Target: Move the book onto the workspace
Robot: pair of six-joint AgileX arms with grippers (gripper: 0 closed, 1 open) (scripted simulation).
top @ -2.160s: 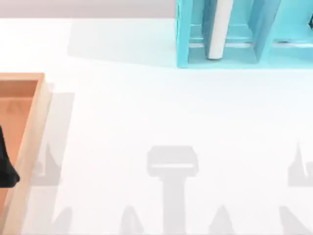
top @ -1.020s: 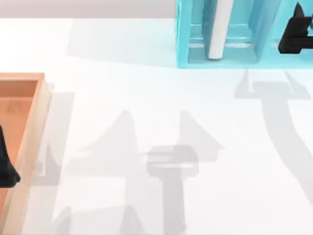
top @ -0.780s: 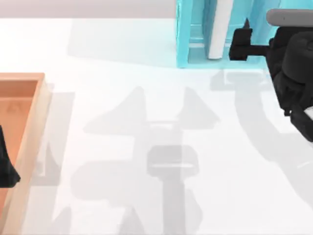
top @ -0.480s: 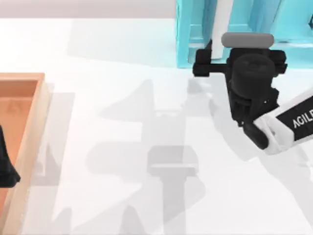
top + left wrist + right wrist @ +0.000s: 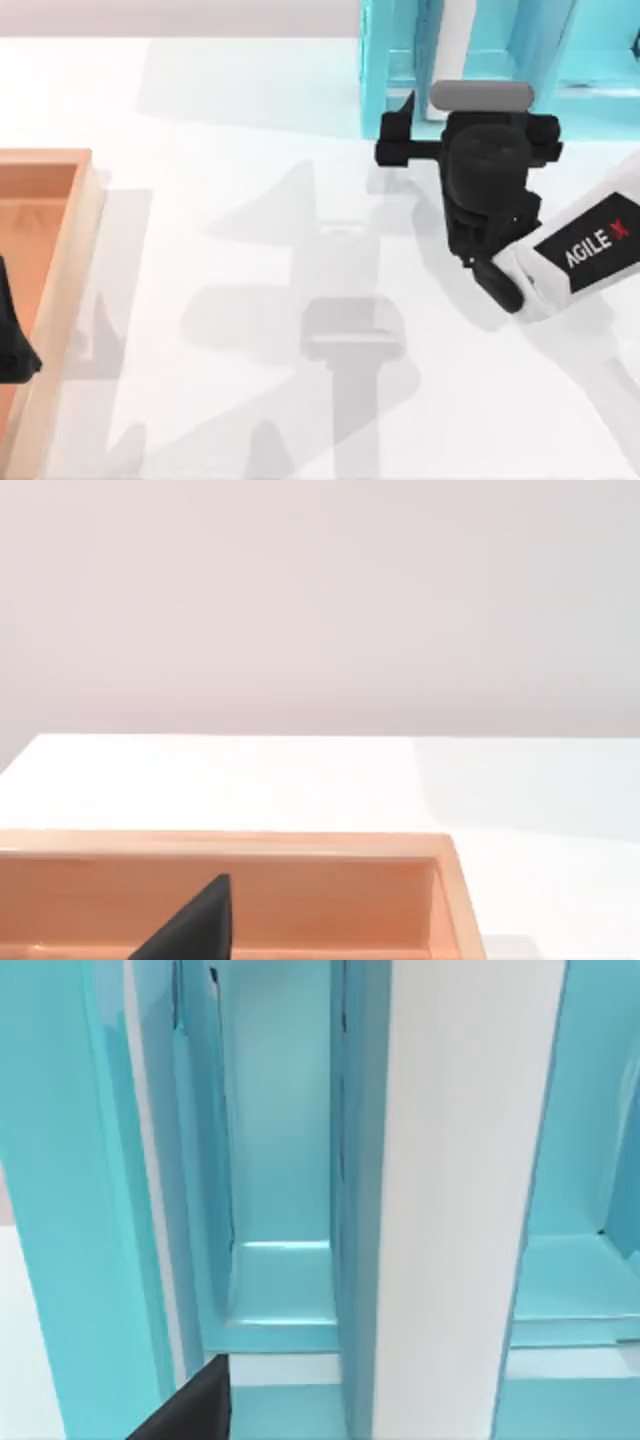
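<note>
one black right gripper (image 5: 415, 125) sits upper right of the top view, before the turquoise shelf unit (image 5: 375, 80) holding the upright teal-blue book with white page edges (image 5: 452, 45); its finger state cannot be told. left gripper (image 5: 12, 335) parked over the orange-brown wooden tray (image 5: 70, 250), lower left.

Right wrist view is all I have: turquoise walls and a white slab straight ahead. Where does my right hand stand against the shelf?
Observer: From above, your right hand is just in front of the shelf, at the top view's upper right. It lines up with the book standing upright inside; that white slab is its page edge.
Operator: Where is the other arm?
Observer: The left hand is parked over the wooden tray at the table's left edge.
Operator: What lies between the two?
Observer: The white table runs flat from the shelf front across to the tray.
</note>
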